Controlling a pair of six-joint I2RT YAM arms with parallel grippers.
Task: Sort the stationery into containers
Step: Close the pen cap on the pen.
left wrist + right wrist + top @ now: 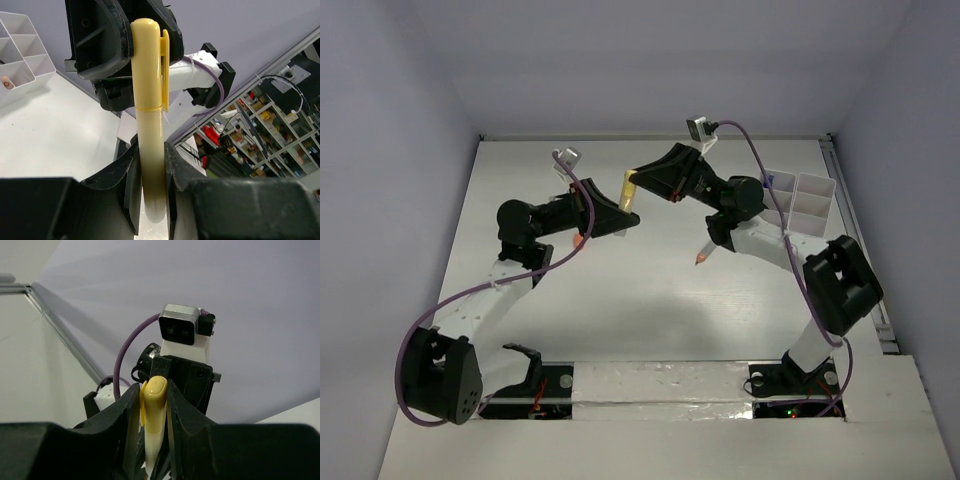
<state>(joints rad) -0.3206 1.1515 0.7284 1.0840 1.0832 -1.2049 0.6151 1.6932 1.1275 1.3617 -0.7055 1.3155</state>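
Yellow marker (629,190) is up in mid-air over the back-centre tabletop (650,310), between the 2 hands. Left hand (150,190) pinches the barrel end and right hand (154,410) pinches the capped end (clip showing). White organizer tray (817,186) sits well apart, far right. 1 orange-tipped pencil (703,257) lies on the tabletop.

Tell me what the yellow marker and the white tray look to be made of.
The yellow marker: plastic, smooth and faintly glossy, judging by the soft highlight along its barrel and the moulded cap clip. The white tray: probably thin moulded plastic, matte; its thin, even upright walls suggest so.
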